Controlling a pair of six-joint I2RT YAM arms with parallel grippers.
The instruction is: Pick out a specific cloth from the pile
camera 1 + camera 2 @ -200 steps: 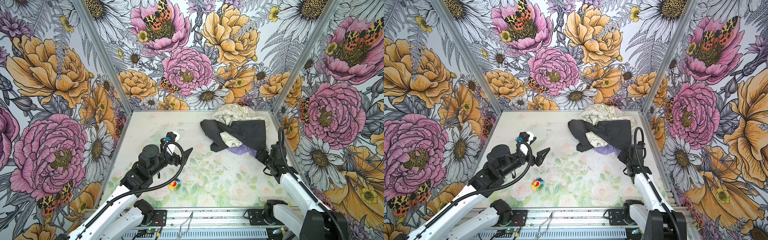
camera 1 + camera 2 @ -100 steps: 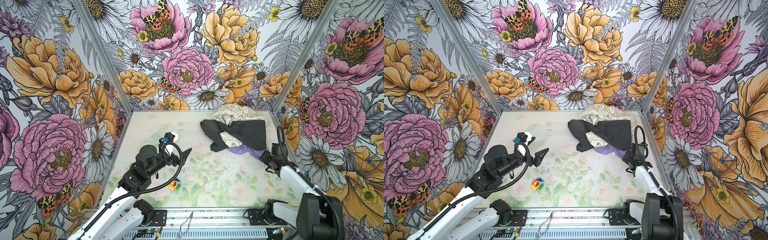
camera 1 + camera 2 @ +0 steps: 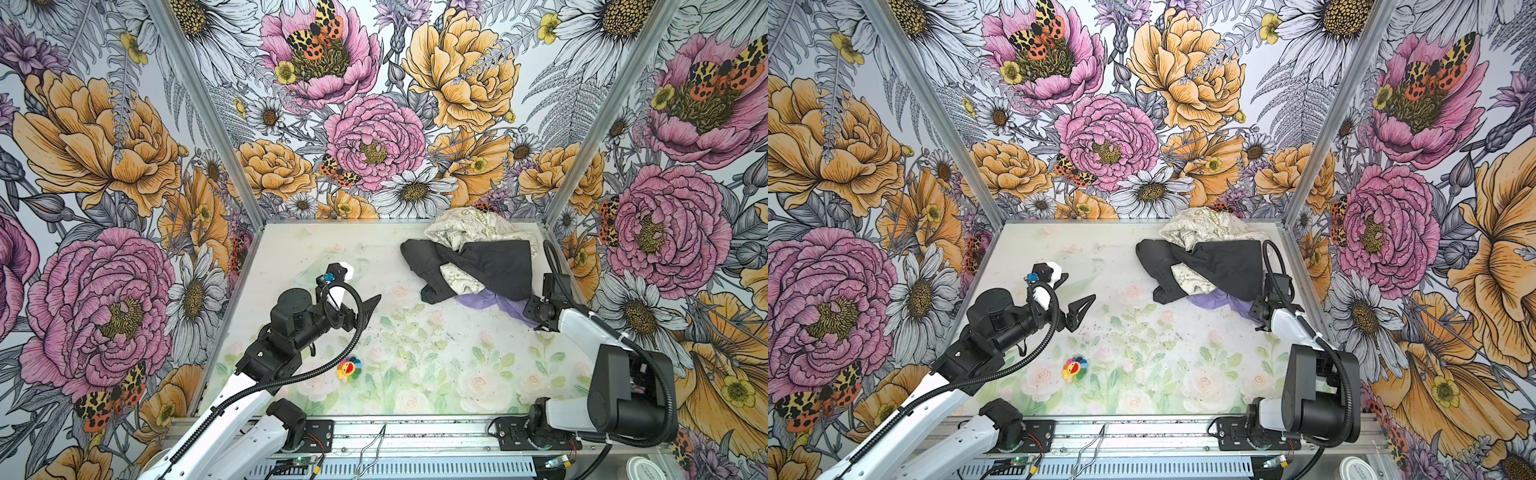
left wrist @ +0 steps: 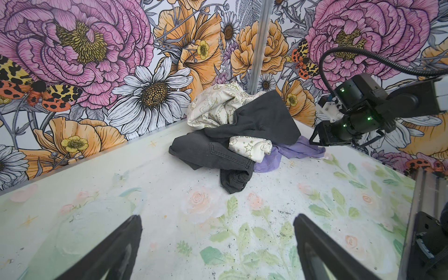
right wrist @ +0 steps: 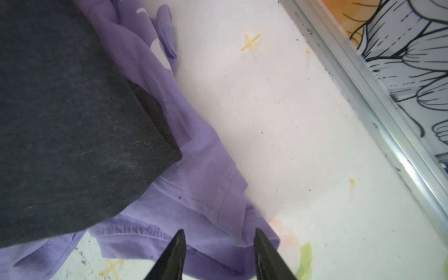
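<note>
Grasping: right gripper, jaws narrow but not pinched, straddles the cloth's hem at the pile's 5 o'clock edge. Next calls for pinching, then pulling toward 6 o'clock.

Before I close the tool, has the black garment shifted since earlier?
No. The black garment holds its place relative to the corner post, overlapping the lavender T-shirt.

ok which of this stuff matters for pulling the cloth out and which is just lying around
In the job: lavender cloth; black garment and cream patterned cloth piled over it; right gripper at its hem.
Lying about: rainbow flower toy on the table; left gripper, open, apart from the garments.
</note>
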